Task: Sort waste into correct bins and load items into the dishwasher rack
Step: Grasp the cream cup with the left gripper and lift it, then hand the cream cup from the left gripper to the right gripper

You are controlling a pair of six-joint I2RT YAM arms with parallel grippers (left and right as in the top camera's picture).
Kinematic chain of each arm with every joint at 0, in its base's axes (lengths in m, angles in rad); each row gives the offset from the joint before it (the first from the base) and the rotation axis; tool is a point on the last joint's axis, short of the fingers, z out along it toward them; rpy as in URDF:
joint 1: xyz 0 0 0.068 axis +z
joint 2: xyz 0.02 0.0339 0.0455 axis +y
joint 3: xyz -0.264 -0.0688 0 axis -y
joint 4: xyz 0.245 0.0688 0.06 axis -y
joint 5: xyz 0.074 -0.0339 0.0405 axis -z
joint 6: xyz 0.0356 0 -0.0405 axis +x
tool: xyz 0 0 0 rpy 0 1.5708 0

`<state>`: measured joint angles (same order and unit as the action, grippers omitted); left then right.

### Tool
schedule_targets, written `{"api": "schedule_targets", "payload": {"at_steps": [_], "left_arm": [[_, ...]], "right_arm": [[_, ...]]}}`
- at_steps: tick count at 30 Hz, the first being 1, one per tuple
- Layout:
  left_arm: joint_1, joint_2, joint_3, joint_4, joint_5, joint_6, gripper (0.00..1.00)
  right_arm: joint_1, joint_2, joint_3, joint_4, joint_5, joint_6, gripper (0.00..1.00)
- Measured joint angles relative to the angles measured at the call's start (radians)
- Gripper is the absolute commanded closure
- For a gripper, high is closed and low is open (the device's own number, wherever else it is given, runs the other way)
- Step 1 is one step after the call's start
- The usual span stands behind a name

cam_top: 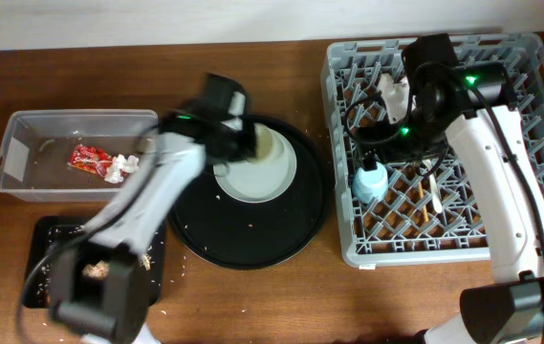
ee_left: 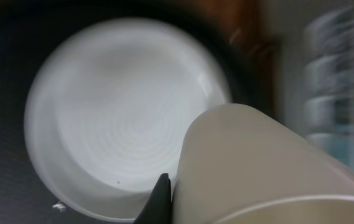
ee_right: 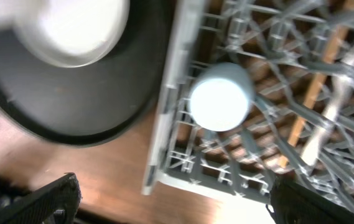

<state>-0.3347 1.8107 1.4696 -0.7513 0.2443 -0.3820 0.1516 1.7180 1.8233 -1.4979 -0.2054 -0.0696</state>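
Observation:
My left gripper (cam_top: 252, 143) is shut on the small cream-white cup (cam_top: 272, 145) and holds it over the pale round plate (cam_top: 257, 182) on the big round black tray. In the left wrist view the cup (ee_left: 257, 162) fills the lower right, one finger of the left gripper (ee_left: 214, 208) presses its side, and the plate (ee_left: 121, 118) lies below. My right gripper (ee_right: 170, 205) is open and empty above the left side of the grey dishwasher rack (cam_top: 530, 57). The small blue cup (cam_top: 370, 182) stands upside down in the rack, also in the right wrist view (ee_right: 220, 96).
The clear tub (cam_top: 13, 143) at left holds the red wrapper (cam_top: 88, 159) and white tissue (cam_top: 123, 165). The shallow black tray (cam_top: 42, 277) at front left holds food scraps. The round black tray (cam_top: 300, 229) sits mid-table. Thin orange-brown sticks (cam_top: 434, 199) lie in the rack.

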Motion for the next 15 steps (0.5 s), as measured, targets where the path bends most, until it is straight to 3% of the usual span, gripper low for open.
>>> {"api": "schedule_targets", "payload": {"at_steps": [1, 4, 7, 10, 15], "left_arm": [[0.077, -0.078, 0.01, 0.015, 0.112, 0.027, 1.0], [0.295, -0.174, 0.032, 0.061, 0.703, 0.19, 1.0], [0.309, -0.13, 0.032, 0.066, 1.052, 0.344, 1.0], [0.236, -0.076, 0.032, 0.104, 1.218, 0.428, 1.0], [0.116, -0.066, 0.032, 0.18, 1.208, 0.443, 1.0]], "right_arm": [[0.0, 0.0, 0.0, -0.002, -0.115, -0.07, 0.01], [0.0, 0.0, 0.0, 0.01, -0.424, -0.243, 0.01], [0.0, 0.0, 0.0, 0.106, -0.737, -0.373, 0.01], [0.0, 0.0, 0.002, 0.221, -0.884, -0.399, 0.01], [0.0, 0.0, 0.002, 0.254, -0.965, -0.402, 0.03]]}}
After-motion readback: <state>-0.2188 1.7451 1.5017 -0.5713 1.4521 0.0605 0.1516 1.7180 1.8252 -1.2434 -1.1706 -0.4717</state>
